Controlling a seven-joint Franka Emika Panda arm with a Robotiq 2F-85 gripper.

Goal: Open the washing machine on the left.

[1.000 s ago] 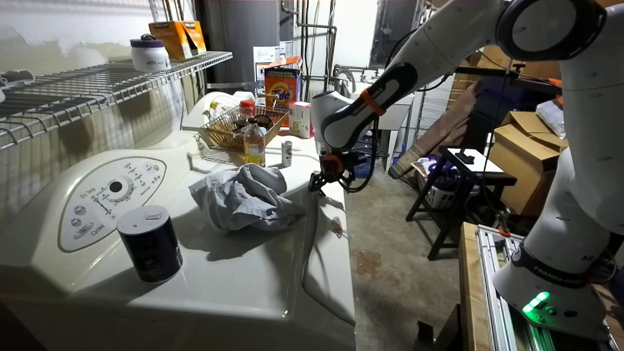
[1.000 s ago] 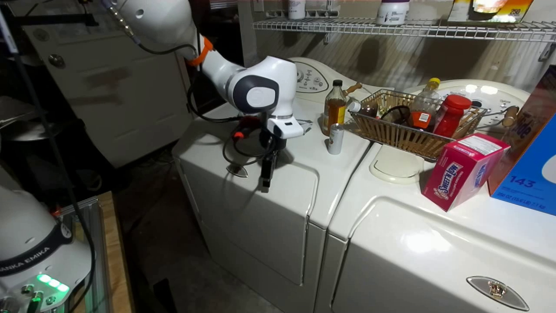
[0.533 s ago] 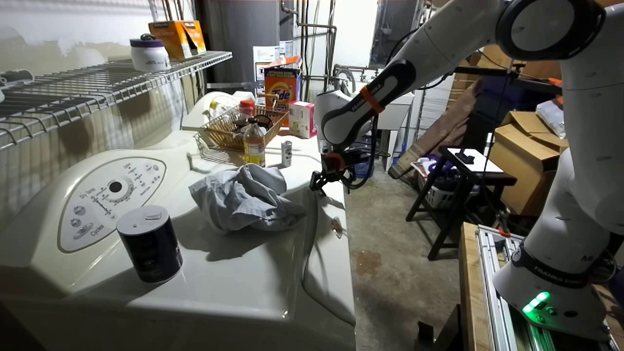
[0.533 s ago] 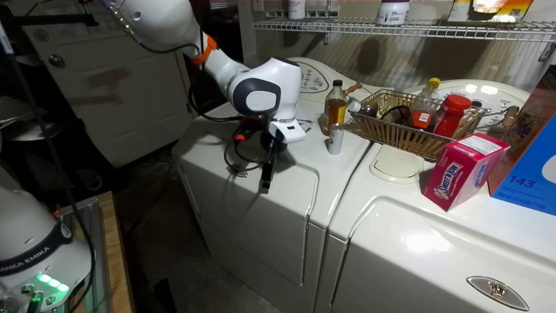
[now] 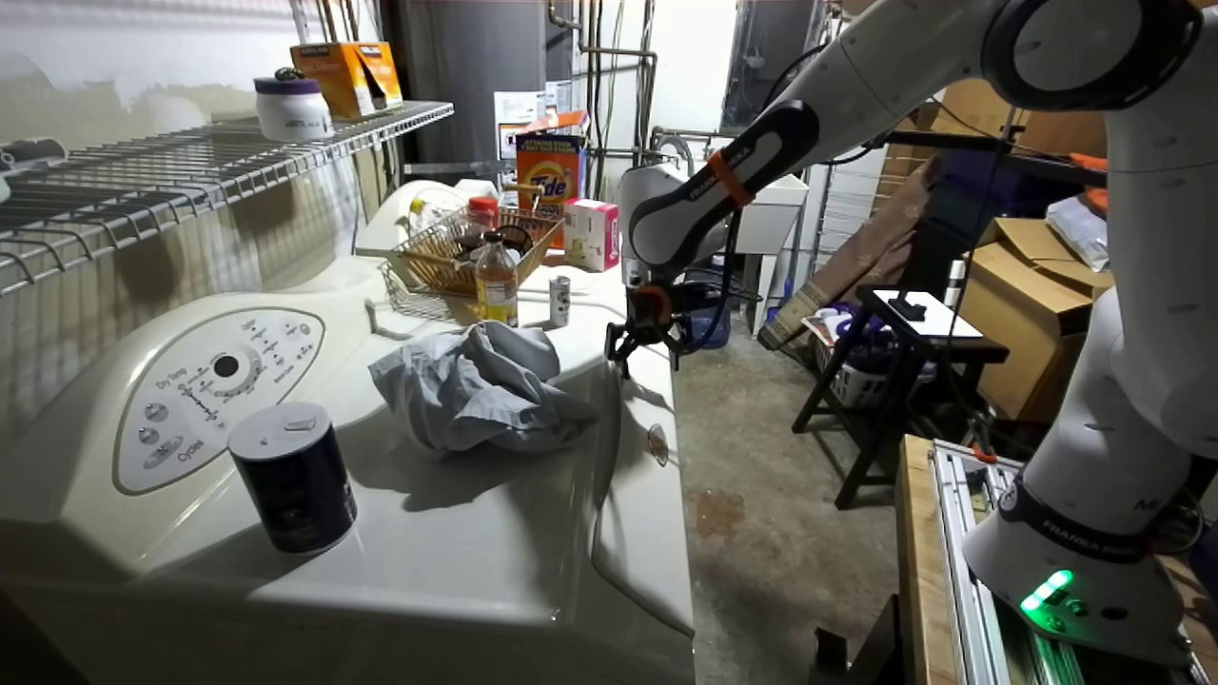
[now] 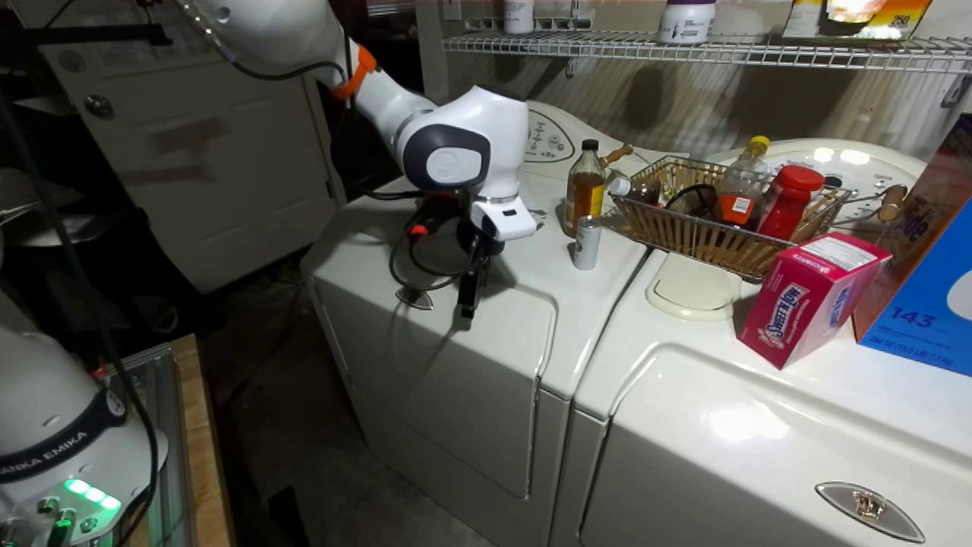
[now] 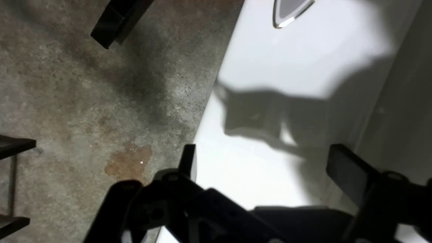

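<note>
The washing machine (image 6: 486, 486) is the white appliance on the left in an exterior view, and the near one in an exterior view (image 5: 428, 561). Its oval control panel (image 5: 186, 390) has a round dial. Its white front door (image 6: 425, 380) looks shut, with an oval emblem (image 6: 414, 298) near its upper edge. My gripper (image 7: 265, 162) is open and empty, its fingers apart over the top front edge of the door. In both exterior views the gripper (image 5: 647, 360) points down just above that edge, beside the emblem. I cannot tell whether a fingertip touches the door.
A second white appliance (image 6: 759, 456) stands right beside it. On the tops are a crumpled grey cloth (image 5: 481, 390), a dark canister (image 5: 295, 485), a bottle (image 6: 585, 190), a small can (image 6: 587, 243), a basket (image 6: 699, 243) and a pink box (image 6: 812, 296). A wire shelf (image 6: 607, 47) hangs behind.
My gripper dips slightly, then rises a little above the door's top edge. Its fingers are still spread wide apart now. The washing machine and its door look unchanged.
</note>
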